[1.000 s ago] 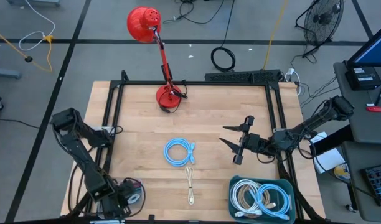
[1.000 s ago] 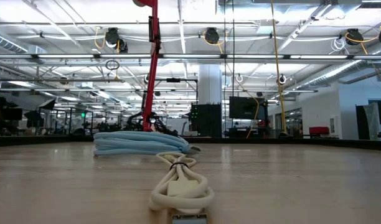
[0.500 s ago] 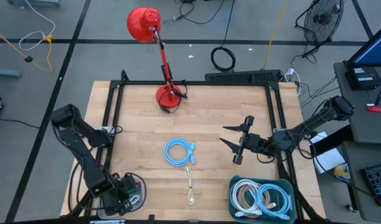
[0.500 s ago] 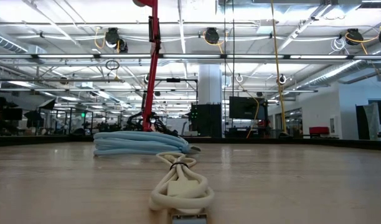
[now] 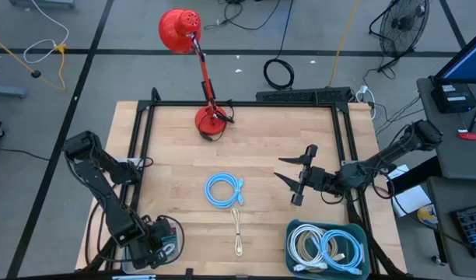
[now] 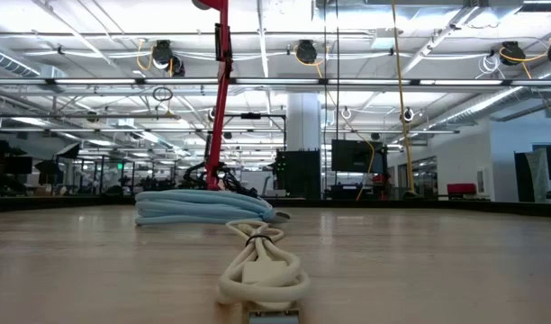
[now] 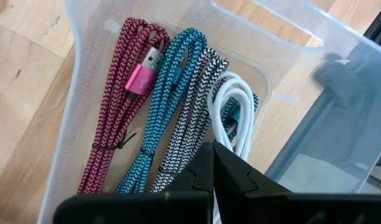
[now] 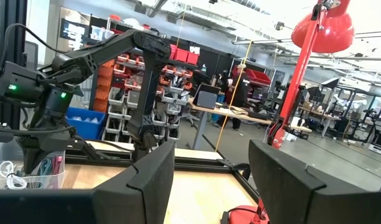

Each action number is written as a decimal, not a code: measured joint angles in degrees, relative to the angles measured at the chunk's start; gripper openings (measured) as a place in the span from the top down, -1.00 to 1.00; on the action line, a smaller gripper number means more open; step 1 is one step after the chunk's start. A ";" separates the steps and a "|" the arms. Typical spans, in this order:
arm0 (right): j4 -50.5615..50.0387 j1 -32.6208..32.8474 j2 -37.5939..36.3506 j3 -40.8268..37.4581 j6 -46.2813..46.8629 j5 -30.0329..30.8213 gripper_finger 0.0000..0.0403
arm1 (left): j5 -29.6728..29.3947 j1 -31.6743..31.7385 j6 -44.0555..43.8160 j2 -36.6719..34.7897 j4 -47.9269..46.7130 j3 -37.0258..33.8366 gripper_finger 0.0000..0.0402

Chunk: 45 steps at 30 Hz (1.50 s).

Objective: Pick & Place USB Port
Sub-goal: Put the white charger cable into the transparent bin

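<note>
A: Where do the cables lie, and how are they oriented?

B: A cream USB cable lies bundled on the wooden table near its front edge; its long axis runs from front to back, and in the low view the flat plug end faces the camera. Just behind it sits a coiled light-blue cable, flat and round. A teal bin at the front right corner holds white and blue coils.

A: And the left arm?

B: The left gripper is folded down at the front left corner, over a clear plastic tub. Its two fingers meet at the tips, closed, with nothing visibly between them. Below them lie braided cables side by side, long axes parallel: a pink one with its metal plug pointing away from the gripper, a teal one, a black-and-white one and a plain white loop.

A: The right arm?

B: The right gripper reaches in from the right edge, hovering level above the table, jaws half open and empty. A red desk lamp stands at the rear.
</note>
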 joint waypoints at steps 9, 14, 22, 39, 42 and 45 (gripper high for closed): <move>0.02 0.00 0.00 0.00 0.00 0.00 0.03 | 2.39 1.40 2.70 3.06 1.30 0.00 1.00; 0.03 0.00 0.00 0.00 0.87 0.00 0.03 | 2.39 1.82 3.92 3.19 2.29 0.00 1.00; 0.02 0.00 0.00 0.00 1.07 0.00 0.03 | 1.93 1.87 5.84 3.19 5.95 0.00 1.00; 0.02 -0.02 0.00 0.00 1.07 0.00 0.03 | 4.79 1.87 4.85 3.19 2.81 0.00 1.00; 0.02 -0.01 0.00 0.00 1.07 0.00 0.03 | 3.35 2.09 4.89 3.19 0.61 -0.07 1.00; 0.02 -0.01 0.00 0.00 1.07 0.00 0.03 | 3.94 2.67 5.20 3.14 2.77 -1.16 1.00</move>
